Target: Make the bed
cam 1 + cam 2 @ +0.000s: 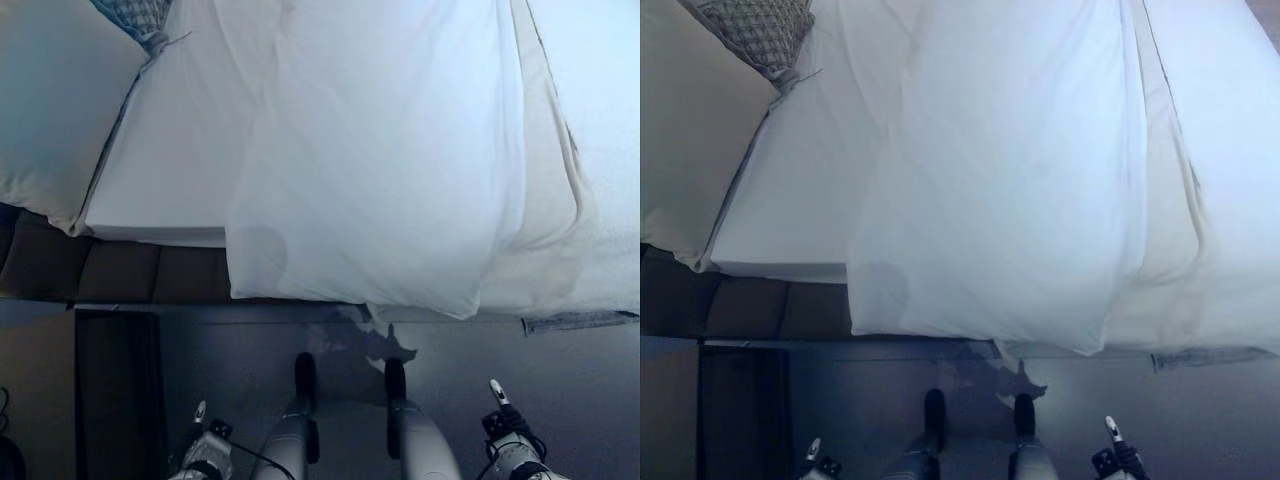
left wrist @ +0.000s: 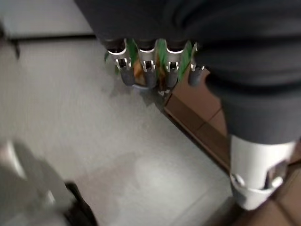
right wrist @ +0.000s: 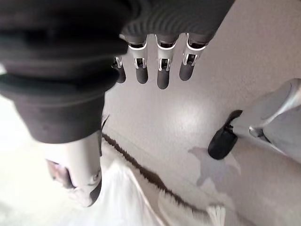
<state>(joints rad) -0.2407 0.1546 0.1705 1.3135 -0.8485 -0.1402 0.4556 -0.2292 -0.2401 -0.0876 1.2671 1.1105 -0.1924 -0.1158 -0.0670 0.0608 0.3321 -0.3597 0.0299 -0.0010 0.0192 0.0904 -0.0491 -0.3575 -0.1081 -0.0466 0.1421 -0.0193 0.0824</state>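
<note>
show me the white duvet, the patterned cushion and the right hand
white duvet [image 1: 380, 160], left eye view, middle of its smooth top
patterned cushion [image 1: 765, 30], right eye view, its quilted face
right hand [image 3: 160, 66], right wrist view, a straight finger

smooth white cloth duvet [image 1: 390, 170] (matt) over glossy floor [image 1: 560, 370].

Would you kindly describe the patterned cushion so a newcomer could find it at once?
Start at the white bed and go to its far left corner. There the grey cushion lies against a big plain pillow. Its woven lattice pattern sets it apart from the smooth bedding.
</note>
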